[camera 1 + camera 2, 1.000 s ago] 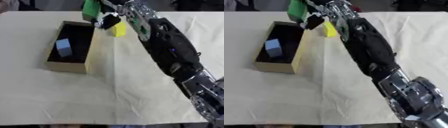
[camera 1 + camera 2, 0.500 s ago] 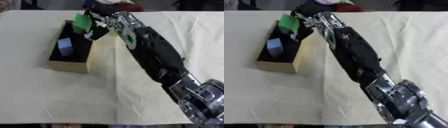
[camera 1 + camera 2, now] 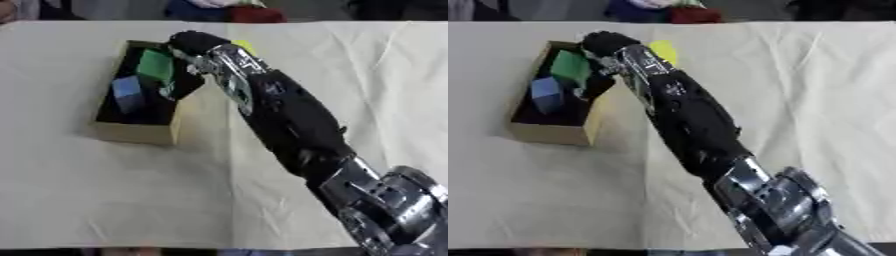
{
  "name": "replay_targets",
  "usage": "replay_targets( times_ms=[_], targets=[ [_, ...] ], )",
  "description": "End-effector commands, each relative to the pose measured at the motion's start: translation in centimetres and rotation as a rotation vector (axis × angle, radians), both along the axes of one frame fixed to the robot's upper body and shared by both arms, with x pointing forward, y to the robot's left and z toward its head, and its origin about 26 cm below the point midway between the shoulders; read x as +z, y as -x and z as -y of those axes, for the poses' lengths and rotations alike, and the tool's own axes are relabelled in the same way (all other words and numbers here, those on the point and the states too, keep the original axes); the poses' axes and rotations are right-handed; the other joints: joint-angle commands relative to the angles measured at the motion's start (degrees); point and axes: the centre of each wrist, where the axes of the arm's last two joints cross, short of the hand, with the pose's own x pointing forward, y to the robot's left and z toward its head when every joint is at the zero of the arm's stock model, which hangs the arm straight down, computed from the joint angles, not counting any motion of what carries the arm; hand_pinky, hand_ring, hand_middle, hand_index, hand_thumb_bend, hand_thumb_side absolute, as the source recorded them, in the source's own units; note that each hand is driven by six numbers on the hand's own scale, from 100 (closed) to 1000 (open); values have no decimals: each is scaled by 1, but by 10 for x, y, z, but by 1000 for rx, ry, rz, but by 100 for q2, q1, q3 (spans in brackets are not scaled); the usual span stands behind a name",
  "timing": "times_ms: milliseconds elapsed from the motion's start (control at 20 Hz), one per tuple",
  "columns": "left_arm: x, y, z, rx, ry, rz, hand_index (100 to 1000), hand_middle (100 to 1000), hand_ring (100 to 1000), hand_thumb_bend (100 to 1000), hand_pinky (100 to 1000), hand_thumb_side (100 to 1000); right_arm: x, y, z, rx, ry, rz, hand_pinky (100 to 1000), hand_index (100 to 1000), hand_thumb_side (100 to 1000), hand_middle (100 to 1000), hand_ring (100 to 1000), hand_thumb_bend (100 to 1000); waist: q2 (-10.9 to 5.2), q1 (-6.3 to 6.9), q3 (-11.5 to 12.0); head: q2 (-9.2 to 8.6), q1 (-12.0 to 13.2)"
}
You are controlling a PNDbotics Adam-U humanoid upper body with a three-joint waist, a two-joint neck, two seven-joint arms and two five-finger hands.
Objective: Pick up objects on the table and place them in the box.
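My right arm reaches from the lower right across the table to the open box [image 3: 133, 133], which has tan walls and a dark inside. My right hand [image 3: 185, 69] is over the box's far right part, its fingers curled on a green block [image 3: 156, 65] held above the box's inside. A blue block [image 3: 128, 93] lies inside the box to the left. A yellow block [image 3: 663, 50] sits on the table just right of the hand, mostly hidden behind the wrist. My left hand shows in no view.
A cream cloth [image 3: 105, 190] covers the table. Dark blue and red things [image 3: 229, 10] lie past the table's far edge.
My right hand has carried the green block leftward and down, from beside the yellow block to over the box's inside. The view has not shifted.
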Motion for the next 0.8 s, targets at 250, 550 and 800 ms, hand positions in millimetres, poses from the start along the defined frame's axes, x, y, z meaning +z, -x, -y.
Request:
replay_targets(
  times_ms=[250, 550, 800],
  targets=[
    [9, 1, 1, -12, -17, 25, 794, 729, 620, 100, 731, 745, 20, 10, -18, 74, 45, 85, 857, 894, 641, 750, 911, 158, -71, 49, 12, 29, -66],
    [9, 1, 1, -13, -17, 20, 794, 730, 619, 100, 731, 745, 35, 15, -21, 63, 65, 195, 867, 919, 639, 783, 932, 361, -74, 36, 14, 29, -55],
    [8, 1, 1, -13, -17, 18, 793, 729, 619, 100, 731, 744, 39, 16, -20, 56, 46, 221, 866, 914, 635, 771, 929, 354, -85, 42, 0, 29, -38]
  ],
)
